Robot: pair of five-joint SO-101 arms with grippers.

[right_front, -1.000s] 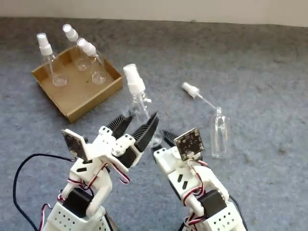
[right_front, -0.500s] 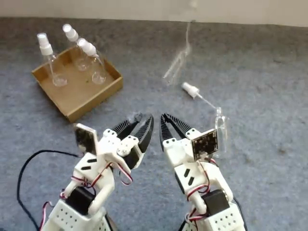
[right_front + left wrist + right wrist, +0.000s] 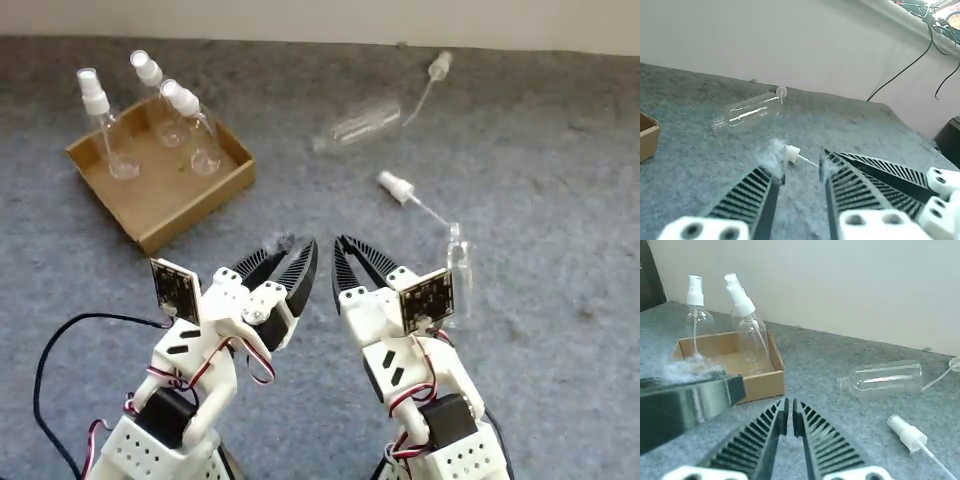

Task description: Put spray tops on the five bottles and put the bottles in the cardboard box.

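**High view:** cardboard box (image 3: pixel 195 222) at 10 o'clock with three capped bottles (image 3: pixel 192 128) standing in it, so that share looks done, 3 of 5.
- Lying bottle (image 3: pixel 358 126) is at 12–1 o'clock, on its side, neck toward the box, no top on.
- Far spray top (image 3: pixel 440 65) lies just past the lying bottle's base end, tube angled back toward it. My read: that pair needs reassembling, and the bottle has to be stood up first.
- Near spray top (image 3: pixel 397 186) is loose at 1 o'clock, between the lying bottle and the other bottle (image 3: pixel 457 262).
- The other bottle is at 3 o'clock, uncapped, apparently on its side, just beside the right arm. It needs standing up before capping.
- Left gripper (image 3: pixel 300 243) and right gripper (image 3: pixel 342 241) sit side by side near centre, tips toward 12, both empty.

**Left wrist:** left gripper (image 3: pixel 801 165) has its jaws moderately apart with nothing between them. The near spray top (image 3: pixel 792 151) sits on the carpet just ahead of the gap, so it looks like the natural next pick. The lying bottle (image 3: pixel 747 112) is farther out.

**Right wrist:** right gripper (image 3: pixel 790 407) is closed down to a thin slit and holds nothing. It would need to spread before it could steady a bottle. Ahead of it are the cardboard box (image 3: pixel 762 382), the lying bottle (image 3: pixel 885 380) and the near spray top (image 3: pixel 905 432), all well apart from the tips.
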